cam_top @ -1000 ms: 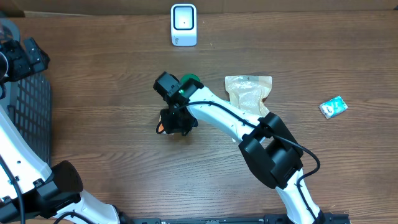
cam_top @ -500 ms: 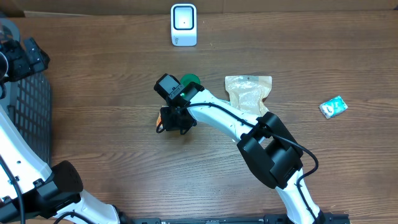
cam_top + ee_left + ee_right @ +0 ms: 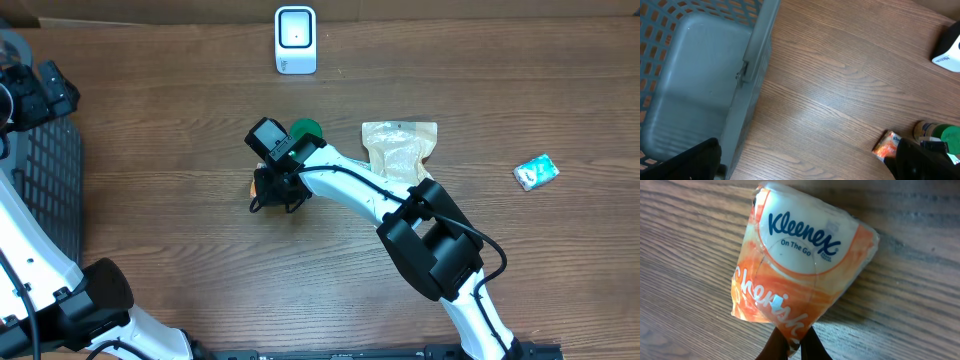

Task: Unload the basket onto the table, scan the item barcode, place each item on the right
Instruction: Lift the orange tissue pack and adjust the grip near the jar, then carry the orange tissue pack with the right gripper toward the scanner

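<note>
Closing over the last second, the right pincer (image 3: 792,342) clamped on a corner of the tissue pack (image 3: 800,260), which lay on the worktop (image 3: 680,255). That thin pinch on slick film could slip when lifted.

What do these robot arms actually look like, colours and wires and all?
Both arms are smooth white tubes joined by chunky black blocks. The right arm carries a thin black cable and ends in the black right pincer. The left arm has a black cable too, and the left pincer is also black.
</note>
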Motion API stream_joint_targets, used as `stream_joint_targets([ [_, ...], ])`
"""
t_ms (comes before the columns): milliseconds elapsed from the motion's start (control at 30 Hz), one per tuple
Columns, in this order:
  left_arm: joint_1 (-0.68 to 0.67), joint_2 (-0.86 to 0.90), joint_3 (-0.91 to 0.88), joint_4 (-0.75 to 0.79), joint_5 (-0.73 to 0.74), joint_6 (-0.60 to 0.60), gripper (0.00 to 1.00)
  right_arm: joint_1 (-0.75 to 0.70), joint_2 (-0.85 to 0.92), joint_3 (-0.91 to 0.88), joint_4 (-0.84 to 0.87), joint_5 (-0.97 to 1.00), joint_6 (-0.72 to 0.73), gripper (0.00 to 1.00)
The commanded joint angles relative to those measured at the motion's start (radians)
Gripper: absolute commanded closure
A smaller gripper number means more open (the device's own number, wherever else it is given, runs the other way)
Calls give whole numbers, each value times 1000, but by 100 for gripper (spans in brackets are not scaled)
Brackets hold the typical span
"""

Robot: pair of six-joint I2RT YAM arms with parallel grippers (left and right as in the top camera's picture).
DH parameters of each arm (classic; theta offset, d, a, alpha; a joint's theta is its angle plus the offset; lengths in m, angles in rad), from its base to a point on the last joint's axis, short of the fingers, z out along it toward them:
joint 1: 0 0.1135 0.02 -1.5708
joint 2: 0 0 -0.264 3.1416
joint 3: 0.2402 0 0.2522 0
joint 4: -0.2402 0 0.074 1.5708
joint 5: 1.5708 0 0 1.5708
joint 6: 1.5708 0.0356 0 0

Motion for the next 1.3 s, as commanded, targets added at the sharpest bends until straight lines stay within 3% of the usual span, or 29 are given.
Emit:
stream_joint_targets([
  [0,-7,-16,12,1,1,19,0,-5,16,4,21,-85,-139,96],
  [33,-7,-16,11,1,1,19,0,-2,16,15,19,-139,-220,96],
  [67,-7,-16,12,1,1,19,0,8,16,39,-4,-222,-406,96],
  [200,-7,-16,12,1,1,19,0,20,16,90,-75,-190,-528,96],
  [233,-7,-16,11,1,1,19,0,17,16,97,-84,-176,-528,96],
  [333,-7,-16,11,1,1,19,1,-6,16,110,-110,-167,-526,66],
  [433,-7,-16,12,1,1,19,0,-30,16,118,-140,-176,-497,59],
  [600,-7,-16,11,1,1,19,0,-45,16,118,-150,-236,-240,65],
  [833,-7,-16,12,1,1,19,0,30,39,118,-115,-139,-213,62],
  [1267,-13,-14,12,1,1,19,0,12,35,126,-89,-117,-155,65],
])
